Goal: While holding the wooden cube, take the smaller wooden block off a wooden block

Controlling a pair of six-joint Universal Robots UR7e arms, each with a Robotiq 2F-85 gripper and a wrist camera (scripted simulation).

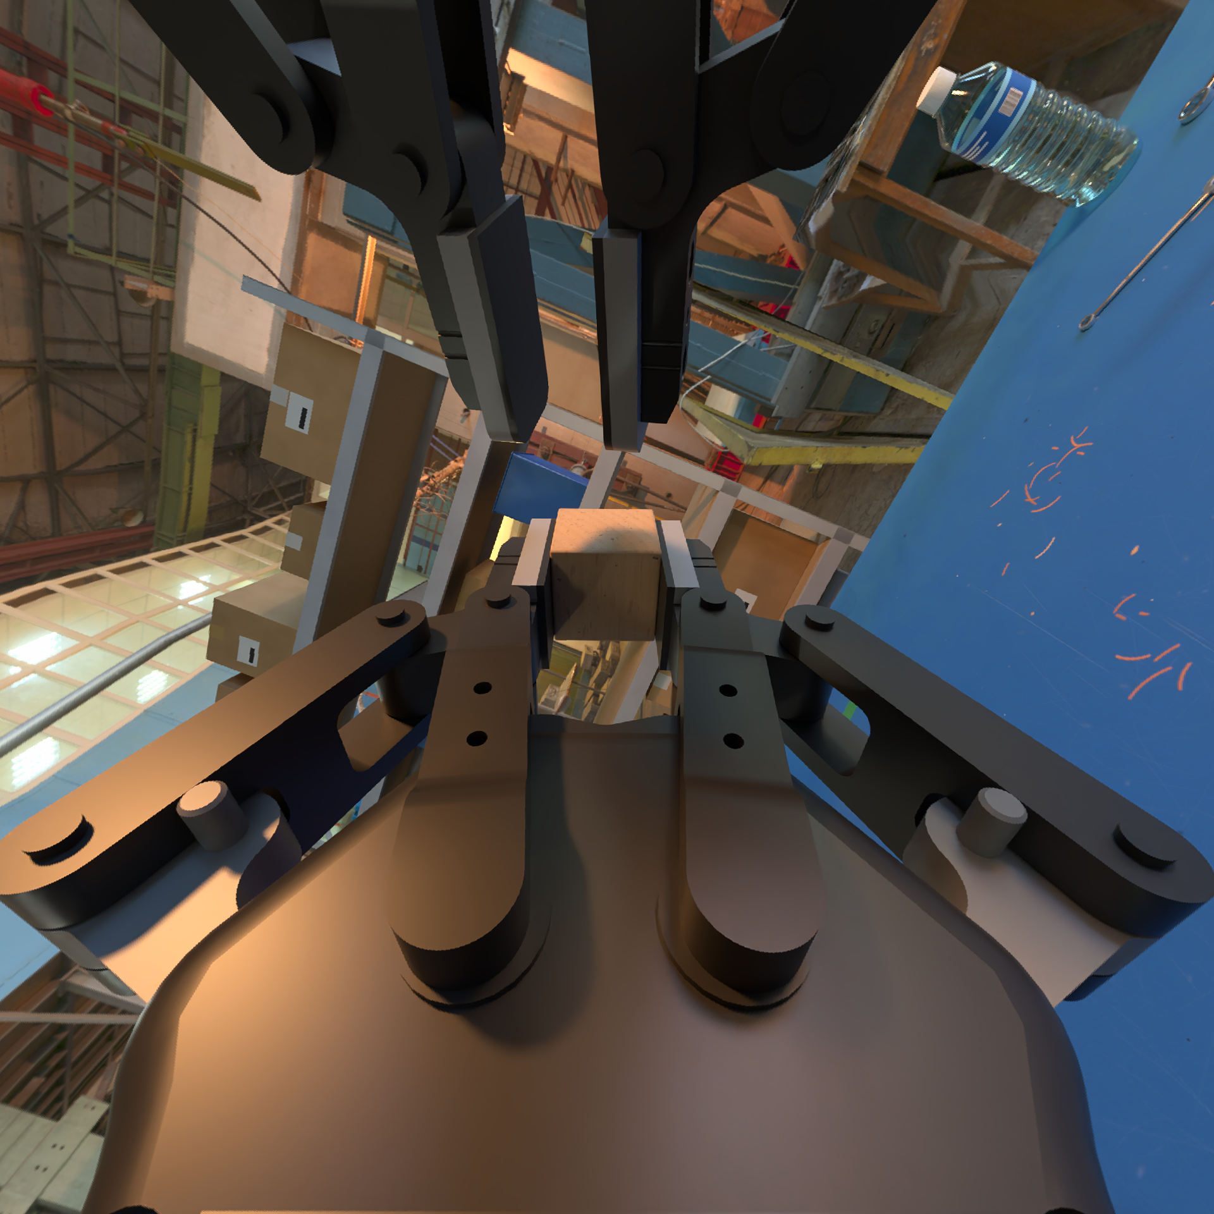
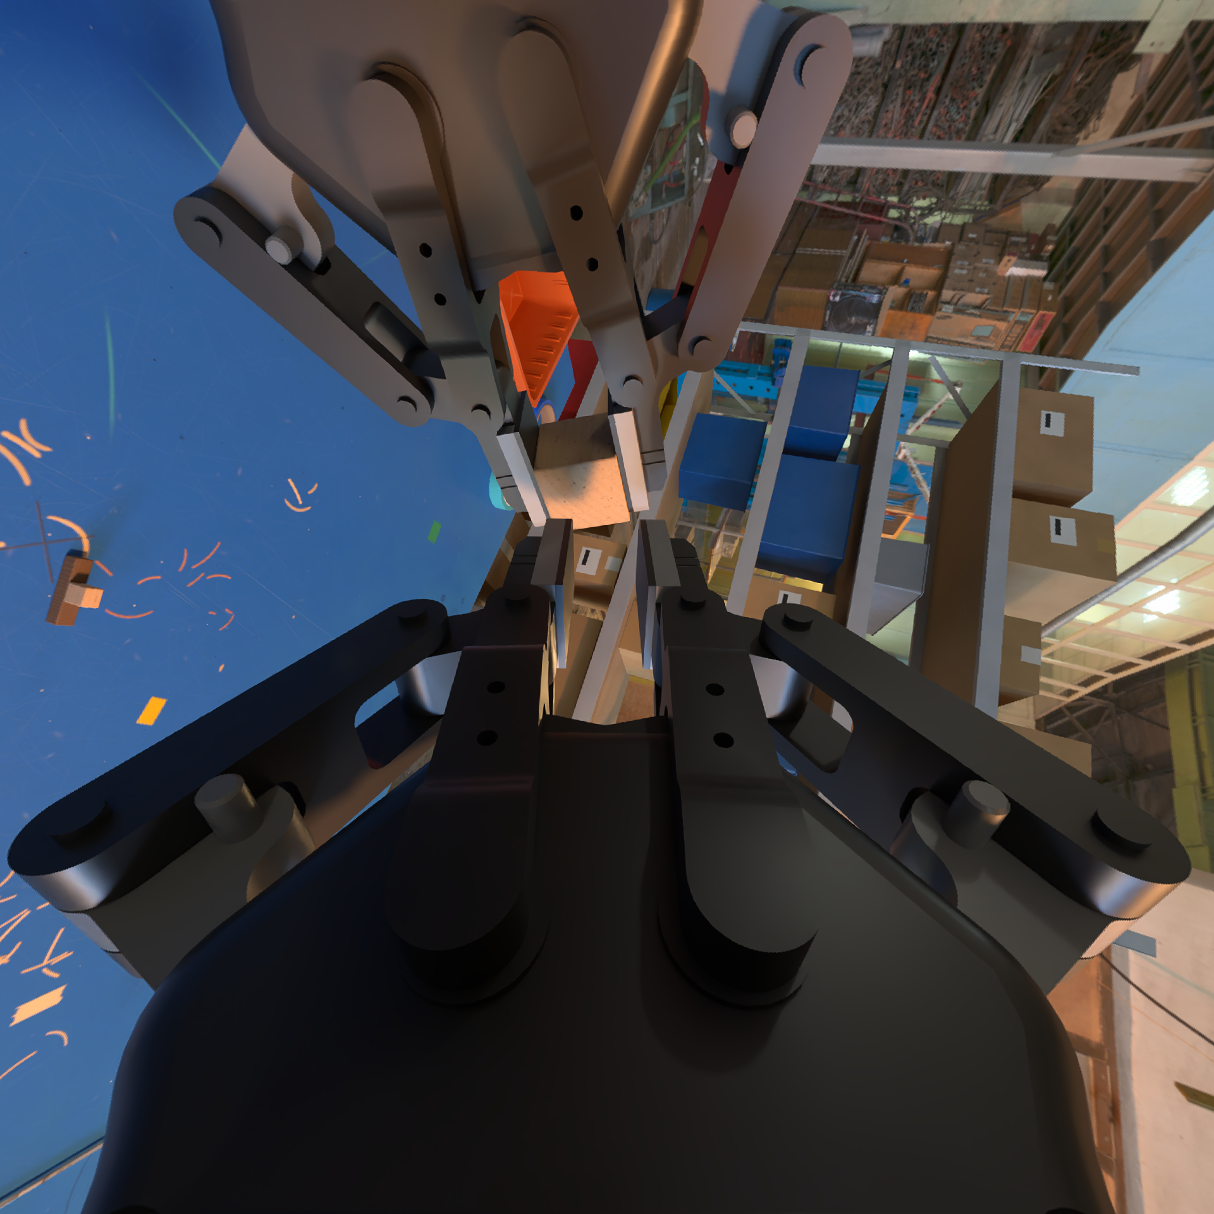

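Observation:
My left gripper (image 1: 604, 545) is shut on the wooden cube (image 1: 604, 584) and holds it in the air. The cube also shows in the right wrist view (image 2: 578, 473), in the left gripper (image 2: 578, 489) that comes down from the top. My right gripper (image 2: 604, 571) is open and empty, tip to tip with the left one, just short of the cube. It also shows in the left wrist view (image 1: 571, 433). Far off on the blue table (image 2: 230, 328) lies a wooden block (image 2: 64, 601) with the smaller wooden block (image 2: 89, 596) on it.
A clear water bottle (image 1: 1031, 131) and a thin metal rod (image 1: 1143, 256) are on the blue table (image 1: 1051, 657). An orange crate (image 2: 535, 328) shows behind the left gripper. Metal shelving with cardboard boxes (image 2: 1051, 447) and blue boxes (image 2: 808, 506) stands beyond.

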